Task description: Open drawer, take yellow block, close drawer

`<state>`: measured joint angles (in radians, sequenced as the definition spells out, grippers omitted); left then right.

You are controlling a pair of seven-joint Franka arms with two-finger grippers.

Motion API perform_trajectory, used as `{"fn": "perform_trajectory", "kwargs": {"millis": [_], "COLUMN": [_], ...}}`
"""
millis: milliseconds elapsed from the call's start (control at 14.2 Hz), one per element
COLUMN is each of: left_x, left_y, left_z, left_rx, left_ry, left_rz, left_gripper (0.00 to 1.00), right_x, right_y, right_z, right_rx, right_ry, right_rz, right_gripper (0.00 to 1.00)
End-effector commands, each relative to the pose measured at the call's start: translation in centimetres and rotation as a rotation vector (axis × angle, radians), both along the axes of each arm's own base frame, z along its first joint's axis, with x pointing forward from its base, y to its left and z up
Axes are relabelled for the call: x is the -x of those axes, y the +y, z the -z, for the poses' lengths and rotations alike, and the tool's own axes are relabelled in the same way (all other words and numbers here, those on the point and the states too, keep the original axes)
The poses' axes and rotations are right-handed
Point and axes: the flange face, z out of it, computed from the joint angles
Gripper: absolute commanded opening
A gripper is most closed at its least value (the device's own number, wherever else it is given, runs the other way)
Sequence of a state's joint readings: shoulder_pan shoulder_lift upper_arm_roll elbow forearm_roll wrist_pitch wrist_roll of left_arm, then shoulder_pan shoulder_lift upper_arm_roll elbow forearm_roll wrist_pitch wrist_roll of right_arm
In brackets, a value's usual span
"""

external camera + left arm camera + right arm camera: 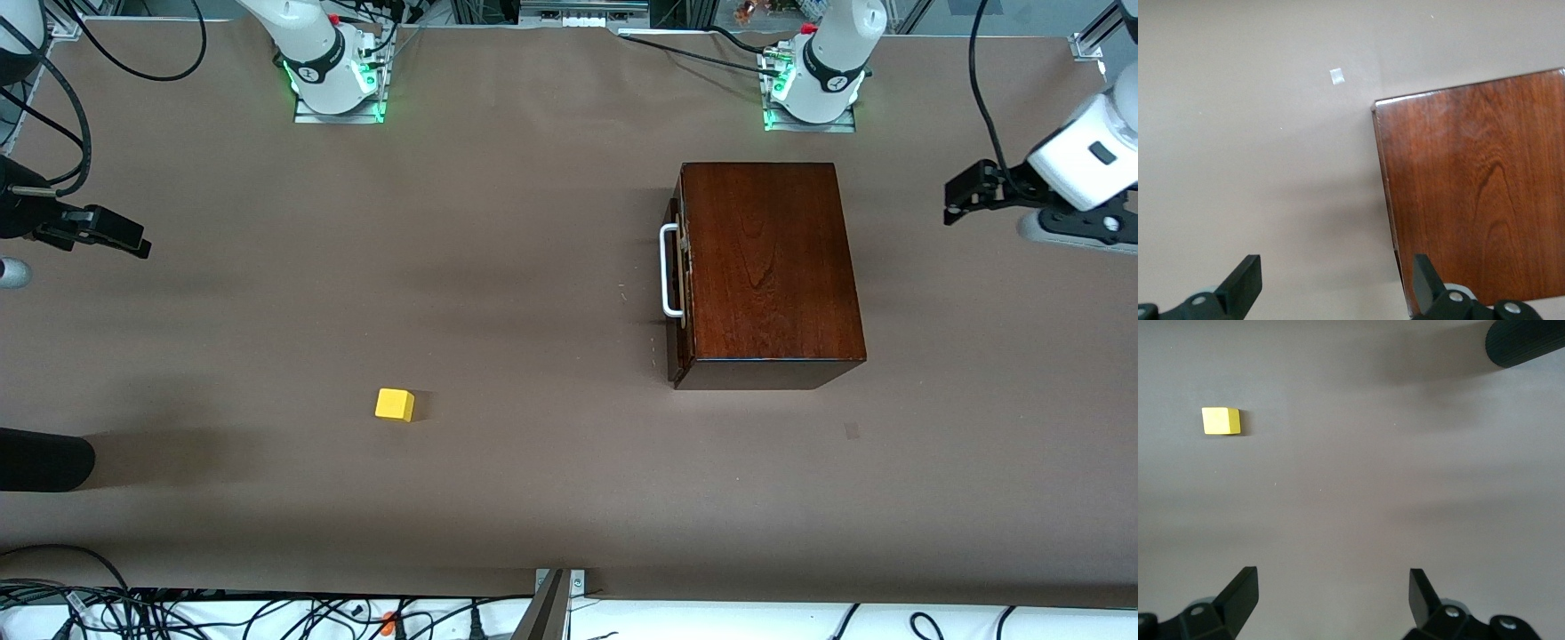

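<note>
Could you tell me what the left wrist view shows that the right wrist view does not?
Only the left wrist view shows the dark wooden box, seen from above, and a small pale scrap on the table near its corner. Only the right wrist view shows the yellow block lying on the bare table, plus a black ribbed object at the picture's edge. Both show the brown table surface and that arm's own gripper, the left gripper and the right gripper, each open and empty.
</note>
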<state>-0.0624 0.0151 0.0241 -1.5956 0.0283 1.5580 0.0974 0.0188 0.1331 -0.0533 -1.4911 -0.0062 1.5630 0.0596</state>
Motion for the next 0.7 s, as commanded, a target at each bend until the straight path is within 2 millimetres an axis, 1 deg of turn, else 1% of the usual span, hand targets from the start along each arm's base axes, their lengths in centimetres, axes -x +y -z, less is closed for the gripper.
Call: {"fn": "perform_trajectory", "kwargs": {"millis": [0, 70, 141, 211, 282, 423, 634], "left_x": [0.5, 0.4, 0.2, 0.2, 0.2, 0.2, 0.3], "left_y": [0.6, 1.1, 1.5, 1.6, 0.9, 0.4, 0.3], "left_z": [-0.8, -0.9, -0.5, -0.4, -0.4, -0.3, -0.3], "left_rx": [-0.003, -0.002, -0.003, -0.004, -0.005, -0.005, -0.005], "left_ry": [-0.03, -0.024, -0.008, 0.002, 0.002, 0.005, 0.018], "left_rz": [-0.032, -0.043, -0.053, -0.056, -0.047, -0.035, -0.032], "left_gripper": [1.0, 1.0, 1.0, 1.0, 1.0, 1.0, 1.0], "right_x": [0.6, 0.6, 0.6, 0.5, 0.5, 0.5, 0.5], "right_y": [-0.2, -0.2, -0.2, -0.2, -0.2, -0.2, -0.2], "right_z": [-0.4, -0.4, -0.4, -0.2, -0.2, -0.2, -0.3], "right_rx": [-0.018, -0.018, -0.018, -0.018, -0.018, -0.018, -0.018], "right_ry": [-0.006, -0.006, -0.008, -0.008, -0.011, -0.011, -0.013], "right_rz": [-0.002, -0.003, -0.003, -0.004, -0.004, -0.004, -0.006], "right_gripper": [1.0, 1.0, 1.0, 1.0, 1.0, 1.0, 1.0]}}
